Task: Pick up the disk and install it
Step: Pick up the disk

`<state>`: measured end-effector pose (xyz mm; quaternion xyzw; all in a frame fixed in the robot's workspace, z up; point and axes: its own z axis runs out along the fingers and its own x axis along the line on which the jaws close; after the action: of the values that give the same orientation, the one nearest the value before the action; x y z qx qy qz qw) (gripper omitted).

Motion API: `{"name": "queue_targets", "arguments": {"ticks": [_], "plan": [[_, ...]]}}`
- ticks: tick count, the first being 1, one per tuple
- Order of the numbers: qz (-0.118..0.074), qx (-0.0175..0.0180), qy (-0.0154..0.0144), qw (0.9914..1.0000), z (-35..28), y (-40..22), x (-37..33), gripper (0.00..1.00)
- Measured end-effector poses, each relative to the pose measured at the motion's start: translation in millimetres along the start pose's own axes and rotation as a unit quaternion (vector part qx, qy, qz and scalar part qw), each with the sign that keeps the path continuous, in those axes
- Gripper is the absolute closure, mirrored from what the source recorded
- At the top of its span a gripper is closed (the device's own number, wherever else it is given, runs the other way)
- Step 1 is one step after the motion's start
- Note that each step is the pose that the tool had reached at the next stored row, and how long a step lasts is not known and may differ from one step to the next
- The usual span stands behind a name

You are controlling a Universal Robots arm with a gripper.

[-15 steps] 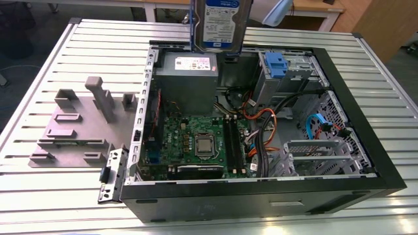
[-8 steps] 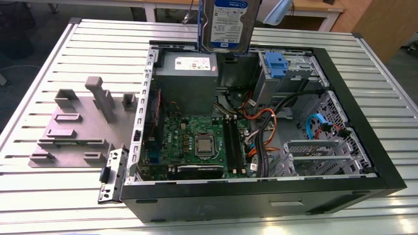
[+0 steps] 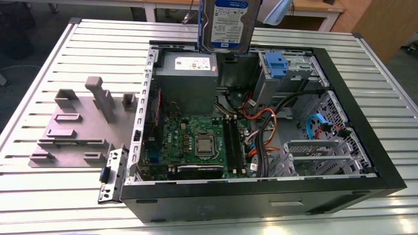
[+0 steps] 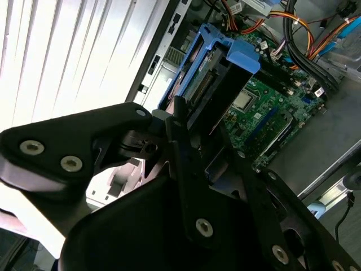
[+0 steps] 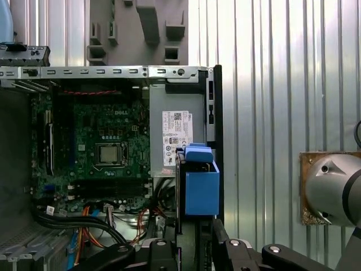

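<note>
Carry step in hand. Pincer [image 5: 194, 244] clamped on the disk [image 3: 225, 24], held upright above the open computer case [image 3: 261, 198], near the power supply [image 3: 186, 73]. Not installed: alignment with the drive cage [image 3: 287, 66] appears outstanding.

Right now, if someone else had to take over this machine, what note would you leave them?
Gripper: shut on the disk, a flat silver metal hard drive in a blue plastic carrier.
Disk: held in the air over the open black computer case, near the grey boxy power supply.
Done: picked up.
Left: not yet installed in the case.
</note>
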<state>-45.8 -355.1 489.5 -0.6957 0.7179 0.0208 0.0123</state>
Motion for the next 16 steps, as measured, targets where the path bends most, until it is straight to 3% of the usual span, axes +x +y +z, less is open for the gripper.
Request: {"name": "queue_targets", "arguments": {"ticks": [16], "plan": [[0.0,0.0,-0.0001,1.0,-0.8,-0.7,19.3,0.65]]}}
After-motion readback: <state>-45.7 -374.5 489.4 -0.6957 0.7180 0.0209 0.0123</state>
